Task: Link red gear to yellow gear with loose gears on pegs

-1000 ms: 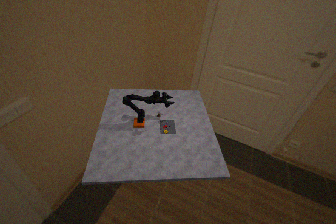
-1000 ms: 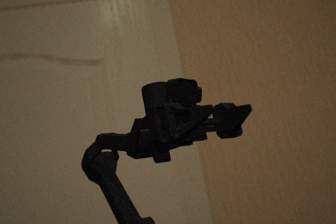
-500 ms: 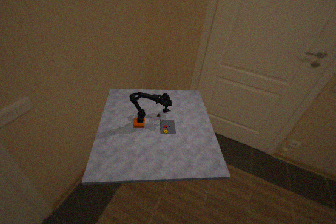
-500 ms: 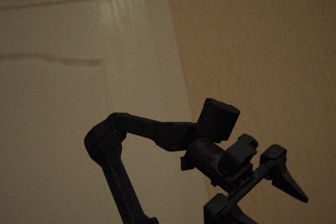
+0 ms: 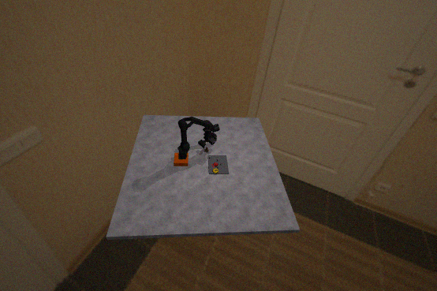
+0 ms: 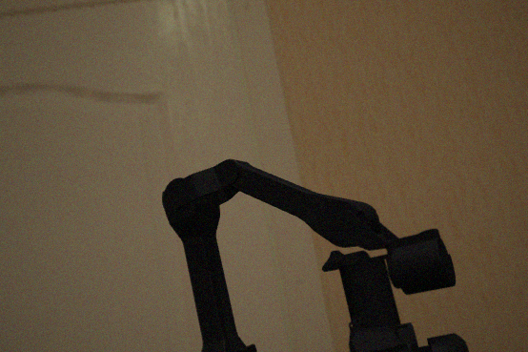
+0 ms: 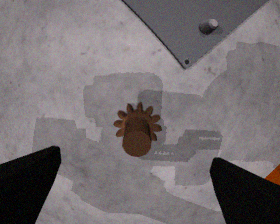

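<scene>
A brown gear (image 5: 206,150) (image 7: 137,143) with a round knob on top stands on the table, beside a corner of the grey board (image 5: 224,170) (image 7: 165,25). My gripper (image 5: 207,144) (image 7: 136,162) is open and empty, pointing down above the brown gear, which shows between the spread fingers in the wrist view. On the board, the red gear (image 5: 215,164) sits close to the yellow gear (image 5: 214,170); whether they touch is too small to tell. A bare peg (image 7: 209,27) stands near the board's corner. Other pegs are tiny in the top view. The exterior view shows only the arm, not the fingers.
The arm's orange base (image 5: 181,160) (image 7: 274,174) stands on the table (image 5: 166,209), left of the board in the top view. The arm's shadow falls over the table around the brown gear. A wall and a door lie beyond the table.
</scene>
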Motion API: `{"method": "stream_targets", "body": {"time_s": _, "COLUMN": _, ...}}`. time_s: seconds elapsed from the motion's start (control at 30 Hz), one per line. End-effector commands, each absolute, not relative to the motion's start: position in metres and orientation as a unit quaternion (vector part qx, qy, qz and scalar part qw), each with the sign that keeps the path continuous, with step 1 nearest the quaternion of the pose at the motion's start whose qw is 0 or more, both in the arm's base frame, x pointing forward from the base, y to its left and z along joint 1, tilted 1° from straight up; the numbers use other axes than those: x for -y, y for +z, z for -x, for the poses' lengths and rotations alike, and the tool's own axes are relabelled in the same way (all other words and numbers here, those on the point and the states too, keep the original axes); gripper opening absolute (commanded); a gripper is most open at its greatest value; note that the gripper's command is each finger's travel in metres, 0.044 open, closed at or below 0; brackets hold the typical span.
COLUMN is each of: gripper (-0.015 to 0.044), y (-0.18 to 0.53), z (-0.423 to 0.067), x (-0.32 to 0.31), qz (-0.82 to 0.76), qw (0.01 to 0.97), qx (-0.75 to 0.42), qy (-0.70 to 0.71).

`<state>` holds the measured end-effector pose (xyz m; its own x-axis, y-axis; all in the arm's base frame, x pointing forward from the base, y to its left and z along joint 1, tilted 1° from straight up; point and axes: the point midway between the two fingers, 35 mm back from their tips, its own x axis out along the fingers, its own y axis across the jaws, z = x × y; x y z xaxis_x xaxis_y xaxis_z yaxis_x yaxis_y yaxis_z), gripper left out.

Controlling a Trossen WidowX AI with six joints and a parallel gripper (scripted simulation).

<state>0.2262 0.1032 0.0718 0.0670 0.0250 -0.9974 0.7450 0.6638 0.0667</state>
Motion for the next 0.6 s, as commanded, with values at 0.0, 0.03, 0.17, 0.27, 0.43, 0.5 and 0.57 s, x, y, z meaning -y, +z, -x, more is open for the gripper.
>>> {"method": "stream_targets", "body": {"time_s": 0.0, "gripper": 0.044, "y": 0.073, "z": -0.225, "x": -0.105, "qz": -0.308, "qw": 0.655, "qx": -0.627, "qy": -0.287}}
{"method": "stream_targets", "body": {"time_s": 0.03, "gripper": 0.044, "y": 0.073, "z": -0.225, "x": -0.105, "qz": -0.308, "qw": 0.655, "qx": -0.627, "qy": -0.287}}
{"method": "stream_targets", "body": {"time_s": 0.17, "gripper": 0.044, "y": 0.063, "z": -0.226, "x": -0.106, "qz": -0.308, "qw": 0.655, "qx": -0.627, "qy": -0.287}}
{"method": "stream_targets", "body": {"time_s": 0.27, "gripper": 0.044, "y": 0.058, "z": -0.226, "x": -0.106, "qz": -0.308, "qw": 0.655, "qx": -0.627, "qy": -0.287}}
{"method": "stream_targets", "body": {"time_s": 0.43, "gripper": 0.044, "y": 0.054, "z": -0.226, "x": -0.106, "qz": -0.308, "qw": 0.655, "qx": -0.627, "qy": -0.287}}
{"method": "stream_targets", "body": {"time_s": 0.5, "gripper": 0.044, "y": 0.051, "z": -0.226, "x": -0.106, "qz": -0.308, "qw": 0.655, "qx": -0.627, "qy": -0.287}}
{"method": "stream_targets", "body": {"time_s": 0.57, "gripper": 0.044, "y": 0.048, "z": -0.226, "x": -0.106, "qz": -0.308, "qw": 0.655, "qx": -0.628, "qy": -0.287}}
